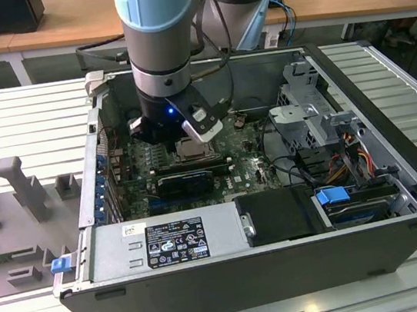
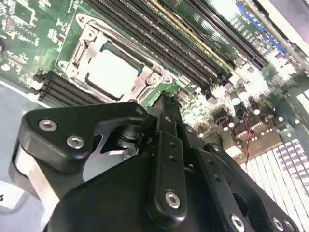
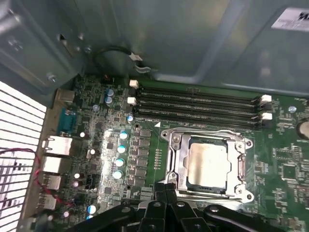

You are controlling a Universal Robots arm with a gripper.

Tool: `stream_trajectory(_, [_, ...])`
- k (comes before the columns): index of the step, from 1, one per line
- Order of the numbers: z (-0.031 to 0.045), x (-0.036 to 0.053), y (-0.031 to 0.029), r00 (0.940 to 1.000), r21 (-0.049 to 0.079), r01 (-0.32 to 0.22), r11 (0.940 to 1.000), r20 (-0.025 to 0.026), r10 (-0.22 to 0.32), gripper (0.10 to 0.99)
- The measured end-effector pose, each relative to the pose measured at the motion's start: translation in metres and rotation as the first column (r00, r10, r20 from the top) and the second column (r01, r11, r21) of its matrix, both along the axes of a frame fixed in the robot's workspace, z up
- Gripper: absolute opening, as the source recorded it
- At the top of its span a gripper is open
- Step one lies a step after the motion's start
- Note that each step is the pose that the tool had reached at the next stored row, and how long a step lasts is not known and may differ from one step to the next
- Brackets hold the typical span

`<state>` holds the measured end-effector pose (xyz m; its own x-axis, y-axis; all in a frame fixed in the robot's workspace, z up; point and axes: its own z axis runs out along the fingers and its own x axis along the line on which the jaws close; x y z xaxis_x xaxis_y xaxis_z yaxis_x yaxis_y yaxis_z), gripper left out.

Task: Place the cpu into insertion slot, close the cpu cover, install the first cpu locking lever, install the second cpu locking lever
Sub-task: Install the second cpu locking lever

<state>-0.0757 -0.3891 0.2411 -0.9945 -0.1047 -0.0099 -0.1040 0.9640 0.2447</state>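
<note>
In the first wrist view the cpu [image 3: 208,164] lies flat in the insertion slot [image 3: 227,192], its pale metal top showing through the window of the cpu cover [image 3: 175,162], which is down over it. The gripper [image 3: 166,189] sits just beside the cover's edge — its fingertips are drawn together into a narrow point, holding nothing, and from them the cpu lies at about two o'clock in that picture.

In the second wrist view the same black fingers [image 2: 166,108] end just short of the cover [image 2: 79,53], with the cpu [image 2: 113,72] at about ten o'clock from the tips and the long memory slots [image 2: 159,43] running beyond it.

In the exterior view the arm reaches down into the open computer case [image 1: 392,138], and the gripper [image 1: 190,134] hangs just above the socket area [image 1: 194,150] on the green motherboard [image 1: 245,168] — the cpu itself is too small there to make out clearly.
</note>
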Motion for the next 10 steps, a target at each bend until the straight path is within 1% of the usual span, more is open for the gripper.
stream_trajectory(2, [0.0078, 0.0000, 0.0000, 1.0000, -0.001, 0.000, 1.0000, 0.0000, 0.000, 0.106])
stream_trajectory(10, [0.0087, 0.0000, 0.0000, 1.0000, -0.001, 0.000, 1.0000, 0.0001, 0.000, 0.106])
